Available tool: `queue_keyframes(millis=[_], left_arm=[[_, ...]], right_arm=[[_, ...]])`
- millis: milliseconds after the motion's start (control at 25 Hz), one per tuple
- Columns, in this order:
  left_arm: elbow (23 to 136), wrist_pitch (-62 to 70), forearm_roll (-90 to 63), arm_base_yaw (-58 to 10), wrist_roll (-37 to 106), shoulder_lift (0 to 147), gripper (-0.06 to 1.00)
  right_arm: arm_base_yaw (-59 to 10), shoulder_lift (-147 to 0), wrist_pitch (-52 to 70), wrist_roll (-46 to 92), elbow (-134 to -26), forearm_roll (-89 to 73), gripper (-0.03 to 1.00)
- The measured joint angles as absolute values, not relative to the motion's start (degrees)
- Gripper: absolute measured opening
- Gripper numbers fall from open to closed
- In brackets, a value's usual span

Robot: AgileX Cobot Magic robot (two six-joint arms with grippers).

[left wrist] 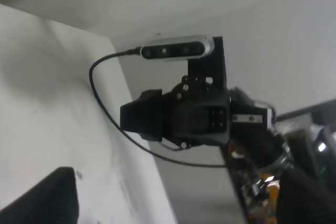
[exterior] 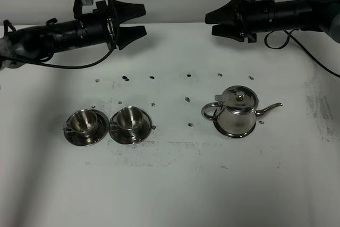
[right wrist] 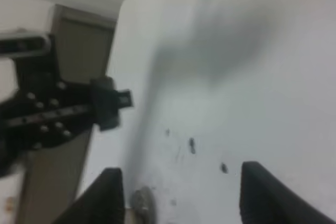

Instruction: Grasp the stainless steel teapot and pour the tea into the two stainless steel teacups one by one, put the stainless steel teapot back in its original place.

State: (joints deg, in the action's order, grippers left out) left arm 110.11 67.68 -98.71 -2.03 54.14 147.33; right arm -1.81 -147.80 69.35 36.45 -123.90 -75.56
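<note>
The stainless steel teapot (exterior: 239, 111) stands at the right of the table, lid on, spout pointing right and loop handle to the left. Its base rests on the table; this is the original place. The two stainless steel teacups (exterior: 84, 121) (exterior: 129, 119) sit side by side on their saucers at the left, both upright. The tea is hidden. My left gripper (exterior: 144, 19) hovers open, high over the back left. My right gripper (exterior: 210, 24) hovers open over the back, above and left of the teapot. Neither holds anything.
The white table (exterior: 170, 184) carries small dark specks around its middle. In the left wrist view the right arm and its camera (left wrist: 178, 51) face me, with both fingers (left wrist: 50, 198) at the frame edges. The right wrist view shows both fingers (right wrist: 102, 198) over bare table.
</note>
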Motion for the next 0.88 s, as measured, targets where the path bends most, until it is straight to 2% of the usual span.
queue_keyframes(millis=[200,400,640,880], left_arm=[[119.52,67.14,-83.37,-2.38,52.17,146.20,0.68],[128.60,63.78,-60.48,-3.67,39.17,145.50,0.63],[135.28,67.78,-41.83,-5.42,28.72,143.60,0.59],[124.88,62.47,-34.35,-6.18,28.56,130.92,0.53]], right_arm=[[-1.81,-147.80,69.35,35.19,-134.46,-60.95,0.50],[-1.81,-147.52,69.47,28.94,-142.29,-44.13,0.50],[-2.99,-141.24,69.66,25.35,-139.83,-29.34,0.50],[-4.10,-127.96,69.76,22.66,-131.35,-22.42,0.50]])
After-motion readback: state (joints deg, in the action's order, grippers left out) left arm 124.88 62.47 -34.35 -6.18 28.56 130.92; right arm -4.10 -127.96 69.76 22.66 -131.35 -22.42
